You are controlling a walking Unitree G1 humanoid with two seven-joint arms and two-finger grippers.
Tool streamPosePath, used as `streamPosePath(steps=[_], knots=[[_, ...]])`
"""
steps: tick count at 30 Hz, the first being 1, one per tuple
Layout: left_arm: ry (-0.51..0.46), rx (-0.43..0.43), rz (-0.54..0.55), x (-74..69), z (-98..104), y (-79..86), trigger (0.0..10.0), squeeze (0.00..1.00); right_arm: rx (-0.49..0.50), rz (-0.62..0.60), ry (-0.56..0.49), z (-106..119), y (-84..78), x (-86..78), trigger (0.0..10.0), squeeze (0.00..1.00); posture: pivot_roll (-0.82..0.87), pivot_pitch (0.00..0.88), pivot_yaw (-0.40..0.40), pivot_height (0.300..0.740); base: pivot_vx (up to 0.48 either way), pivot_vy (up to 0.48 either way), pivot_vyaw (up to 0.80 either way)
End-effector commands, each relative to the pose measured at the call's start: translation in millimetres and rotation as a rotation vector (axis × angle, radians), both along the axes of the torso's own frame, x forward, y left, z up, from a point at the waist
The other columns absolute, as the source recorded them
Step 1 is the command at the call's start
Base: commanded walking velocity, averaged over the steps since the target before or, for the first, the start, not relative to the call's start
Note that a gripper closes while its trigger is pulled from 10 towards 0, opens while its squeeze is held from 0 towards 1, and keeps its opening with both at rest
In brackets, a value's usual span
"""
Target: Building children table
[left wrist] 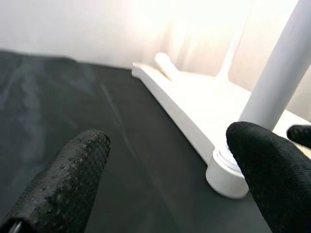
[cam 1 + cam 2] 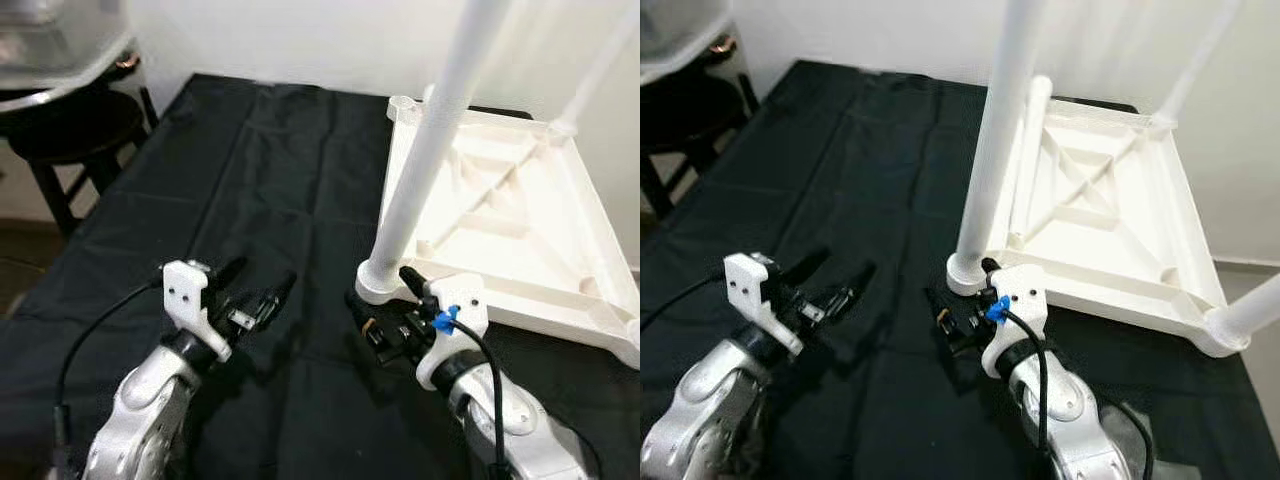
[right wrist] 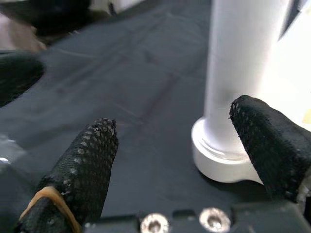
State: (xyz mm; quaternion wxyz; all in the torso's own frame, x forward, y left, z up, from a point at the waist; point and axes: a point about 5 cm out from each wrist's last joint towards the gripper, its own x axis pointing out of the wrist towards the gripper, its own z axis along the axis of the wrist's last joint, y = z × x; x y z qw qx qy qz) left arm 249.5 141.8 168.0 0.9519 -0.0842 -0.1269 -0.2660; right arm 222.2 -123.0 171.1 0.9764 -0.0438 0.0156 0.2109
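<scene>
A black cloth (image 2: 270, 200) covers the whole work surface, creased in long folds that run away from the robot toward a plain white wall (image 2: 300, 40). On the cloth lies a white children's table (image 2: 500, 230), turned upside down so its ribbed underside faces up, with round white legs rising from its corners. The nearest leg (image 2: 425, 170) stands upright in a corner socket at the table's near edge. The right gripper (image 3: 180, 160) sits low over the cloth right at that socket; its fingers (image 3: 85, 170) are spread wide and hold nothing, one finger lying just beside the base of the leg and the other out over bare cloth, so the leg's foot is between the two, close against the first finger. The left gripper (image 1: 165, 184) hovers over open cloth, its fingers (image 1: 68, 184) also parted wide and empty; beyond them the table's near edge and the same leg stand a little way off. Past the left fingers, beyond the cloth's edge, a dark round stool (image 2: 70, 135) stands on the floor beneath a pale grey object whose nature cannot be told.
</scene>
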Motion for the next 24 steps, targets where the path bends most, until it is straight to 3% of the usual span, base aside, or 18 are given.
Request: streamPosePath(steps=[1, 5, 10, 17, 21, 24], knots=[[0.012, -0.001, 0.012, 1.3, -4.2, -0.2, 10.0, 0.00, 0.024, 0.044, -0.006, -1.0, 4.5, -1.0, 10.0, 0.00, -0.06, 0.082, -0.041, 0.740, 0.000, 0.000, 0.00], [0.027, 0.012, 0.060, 7.4, -6.8, 2.1, 10.0, 0.00, 0.040, 0.119, -0.053, 0.4, 15.5, 4.9, 10.0, 0.00, -0.06, 0.066, -0.022, 0.740, 0.000, 0.000, 0.00], [0.066, 0.021, 0.119, 10.5, -12.8, 5.2, 10.0, 0.00, -0.039, 0.141, -0.099, -6.5, 18.3, 17.3, 10.0, 0.00, -0.06, 0.055, -0.019, 0.740, 0.000, 0.000, 0.00], [0.194, 0.001, 0.213, -2.8, -30.6, 9.1, 10.0, 0.00, -0.061, 0.161, -0.118, -14.4, 18.3, 26.4, 10.0, 0.00, -0.05, 0.046, -0.019, 0.740, 0.000, 0.000, 0.00], [0.245, 0.015, 0.211, -19.0, -40.9, 3.8, 10.0, 0.00, -0.056, 0.166, -0.123, -17.4, 18.2, 29.7, 10.0, 0.00, -0.04, 0.045, -0.022, 0.740, 0.000, 0.000, 0.00], [0.253, 0.012, 0.203, -20.0, -43.5, -0.2, 10.0, 0.00, -0.045, 0.168, -0.118, -19.6, 17.5, 31.5, 10.0, 0.00, -0.04, 0.043, -0.025, 0.740, 0.000, 0.000, 0.00]])
